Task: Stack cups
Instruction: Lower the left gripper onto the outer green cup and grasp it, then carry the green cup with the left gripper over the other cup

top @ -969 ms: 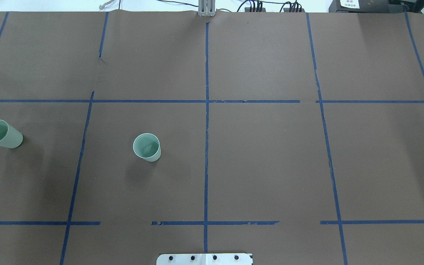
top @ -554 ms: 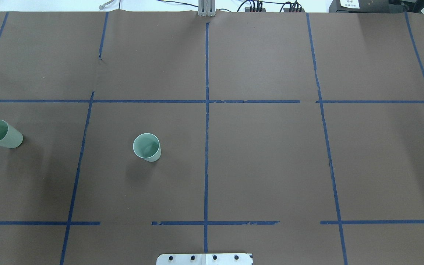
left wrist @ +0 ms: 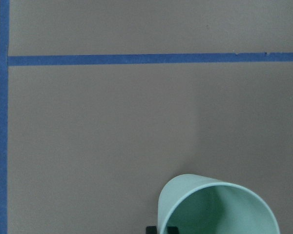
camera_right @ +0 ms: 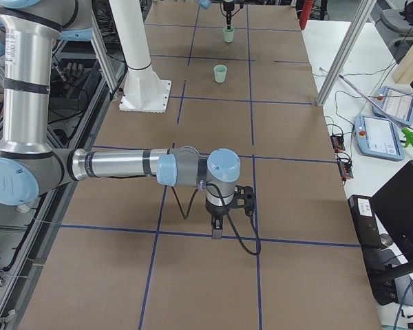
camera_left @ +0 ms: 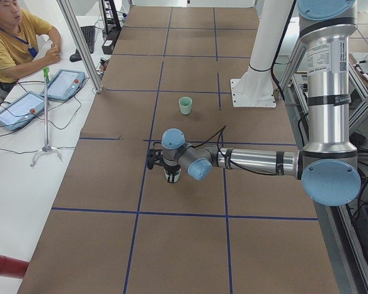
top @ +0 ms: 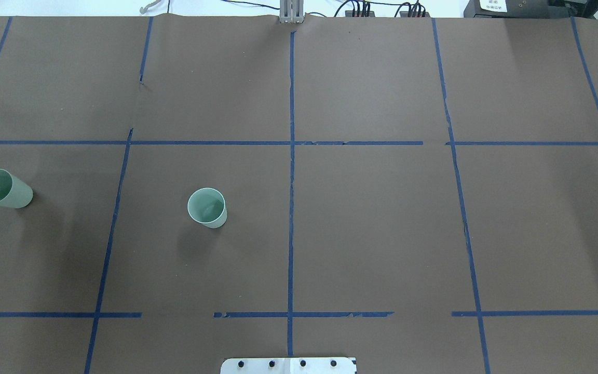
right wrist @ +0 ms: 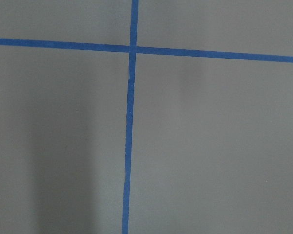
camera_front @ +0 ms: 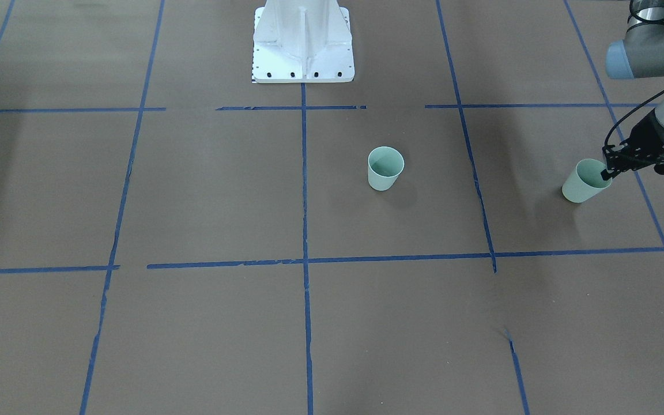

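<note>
Two pale mint-green cups stand on the brown table. One cup (top: 207, 208) stands upright and alone left of the centre line; it also shows in the front view (camera_front: 385, 168). The other cup (top: 5, 189) is at the far left edge and shows in the front view (camera_front: 584, 183) and the left wrist view (left wrist: 217, 204). My left gripper (camera_front: 606, 170) is at this cup's rim, with its fingers astride the rim wall and shut on it. My right gripper (camera_right: 216, 234) points down over bare table far from both cups; I cannot tell if it is open or shut.
Blue tape lines divide the brown table cover into a grid. The white robot pedestal (camera_front: 303, 40) stands at the near middle edge. An operator (camera_left: 12, 43) sits beyond the far edge with tablets (camera_left: 64, 84) on a white side table.
The left gripper's finger went down into the far-left cup's mouth, then drew back against the rim. That cup shifted slightly. The other cup has not moved.
</note>
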